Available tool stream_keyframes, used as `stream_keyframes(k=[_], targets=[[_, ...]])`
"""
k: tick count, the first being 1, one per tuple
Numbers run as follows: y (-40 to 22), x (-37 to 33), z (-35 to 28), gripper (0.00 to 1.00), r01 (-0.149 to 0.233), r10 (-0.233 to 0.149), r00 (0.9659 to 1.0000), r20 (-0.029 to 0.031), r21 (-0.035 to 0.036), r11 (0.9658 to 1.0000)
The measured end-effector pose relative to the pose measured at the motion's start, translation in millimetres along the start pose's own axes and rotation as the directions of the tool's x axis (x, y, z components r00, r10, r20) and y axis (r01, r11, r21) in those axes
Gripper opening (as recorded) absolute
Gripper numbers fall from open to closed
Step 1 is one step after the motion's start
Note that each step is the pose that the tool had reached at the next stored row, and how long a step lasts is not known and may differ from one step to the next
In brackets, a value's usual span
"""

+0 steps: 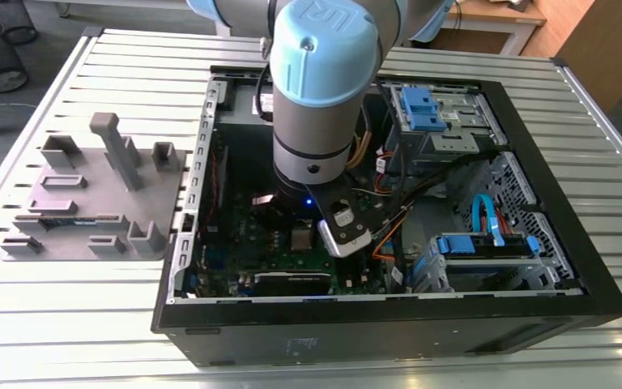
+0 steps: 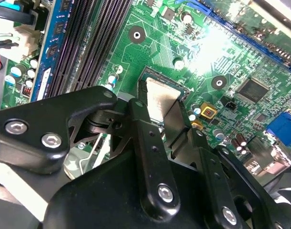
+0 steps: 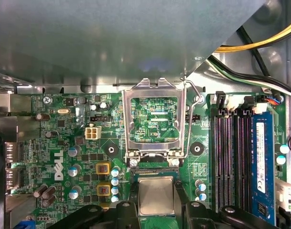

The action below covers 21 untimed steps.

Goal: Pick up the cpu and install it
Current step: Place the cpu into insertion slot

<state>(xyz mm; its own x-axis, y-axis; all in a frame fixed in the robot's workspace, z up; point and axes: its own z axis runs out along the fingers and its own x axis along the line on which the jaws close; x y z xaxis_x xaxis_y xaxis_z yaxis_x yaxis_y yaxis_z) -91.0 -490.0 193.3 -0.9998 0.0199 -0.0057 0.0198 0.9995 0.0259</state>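
Silvery cpu (image 3: 156, 195) sits clamped inside the pincer (image 3: 155, 204).

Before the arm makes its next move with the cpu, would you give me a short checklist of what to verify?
1. Frame open: ok. The frame stands swung up off the socket.
2. Grip: ok. The gripper is shut on the cpu, with a finger on each side.
3. cpu over the socket: ok in both wrist views.
4. cpu seated flat: cannot tell.
5. Cables clear of the socket: ok, they run off to one side.
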Motion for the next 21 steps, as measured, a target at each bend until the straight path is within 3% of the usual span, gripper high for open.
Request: stream_keyframes(k=[16, 19, 20, 21], targets=[[-0.1, 0.1, -0.4, 0.39, -0.012, 0.012, 0.9999, -0.0001, 0.0006, 0.9999], [-0.1, 0.1, -0.4, 0.40, -0.012, 0.012, 0.9999, 0.0001, 0.0006, 0.9999], [-0.1, 0.1, -0.4, 0.46, -0.012, 0.012, 0.9999, 0.0001, 0.0006, 0.9999], [-0.1, 0.0, -0.4, 0.46, -0.012, 0.012, 0.9999, 0.0001, 0.0006, 0.9999]])
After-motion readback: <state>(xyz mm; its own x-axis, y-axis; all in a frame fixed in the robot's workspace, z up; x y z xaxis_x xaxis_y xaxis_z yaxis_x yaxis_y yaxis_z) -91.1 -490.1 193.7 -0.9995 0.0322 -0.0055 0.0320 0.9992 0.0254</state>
